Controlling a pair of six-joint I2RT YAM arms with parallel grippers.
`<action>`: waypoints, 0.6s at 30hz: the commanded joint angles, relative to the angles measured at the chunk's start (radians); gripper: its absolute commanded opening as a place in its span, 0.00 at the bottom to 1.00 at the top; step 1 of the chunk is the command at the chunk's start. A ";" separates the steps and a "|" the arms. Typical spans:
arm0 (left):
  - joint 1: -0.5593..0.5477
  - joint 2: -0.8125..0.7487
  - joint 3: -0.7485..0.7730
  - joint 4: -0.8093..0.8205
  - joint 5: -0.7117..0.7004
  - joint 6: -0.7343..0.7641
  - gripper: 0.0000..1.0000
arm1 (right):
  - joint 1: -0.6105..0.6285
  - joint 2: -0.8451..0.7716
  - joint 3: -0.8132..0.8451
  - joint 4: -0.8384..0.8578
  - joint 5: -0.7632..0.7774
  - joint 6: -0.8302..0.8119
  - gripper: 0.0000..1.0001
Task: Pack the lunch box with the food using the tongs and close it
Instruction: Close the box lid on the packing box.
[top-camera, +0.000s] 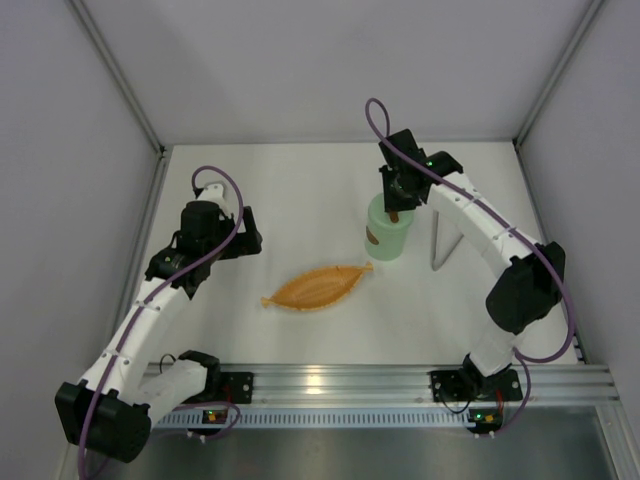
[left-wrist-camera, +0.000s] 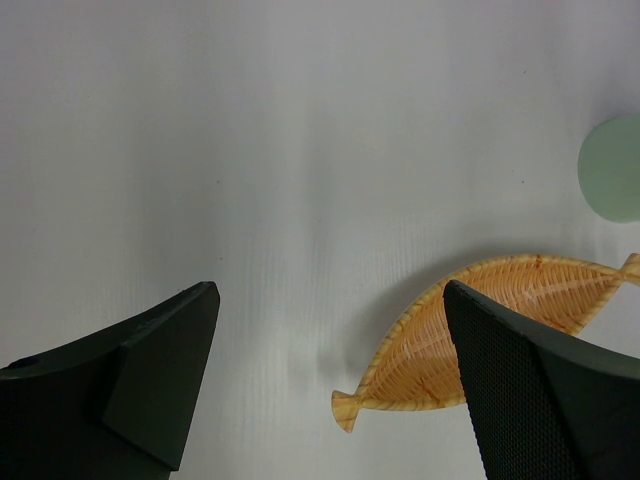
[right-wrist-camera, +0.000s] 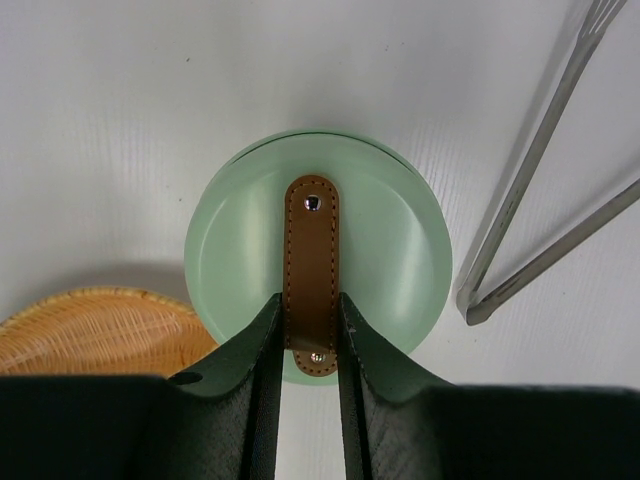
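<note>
The right gripper (right-wrist-camera: 308, 305) pinches the brown handle (right-wrist-camera: 312, 245) of the lid (right-wrist-camera: 390, 250), which lies flat on the lunch box (top-camera: 386, 232), right of centre in the top view; it should press down level, then release straight upward; the left gripper (left-wrist-camera: 328, 300) gapes idle.

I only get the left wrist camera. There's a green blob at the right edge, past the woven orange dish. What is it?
Observer: It's the lunch box, with its round lid on top.
Operator: What's going on over there?
Observer: The right gripper has its jaws shut on the lid's brown strap handle.
Operator: Is there a tool somewhere?
Observer: Yes, metal tongs lie on the table to the right of the lunch box, not touching it.
</note>
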 joint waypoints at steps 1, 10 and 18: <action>-0.003 -0.016 0.015 0.013 -0.004 0.000 0.99 | -0.016 0.029 0.001 -0.003 -0.008 -0.019 0.18; -0.003 -0.015 0.015 0.013 -0.006 0.000 0.99 | -0.016 0.075 -0.043 0.020 0.002 -0.026 0.27; -0.005 -0.013 0.015 0.011 -0.006 0.000 0.99 | -0.016 0.087 -0.119 0.050 0.015 -0.027 0.32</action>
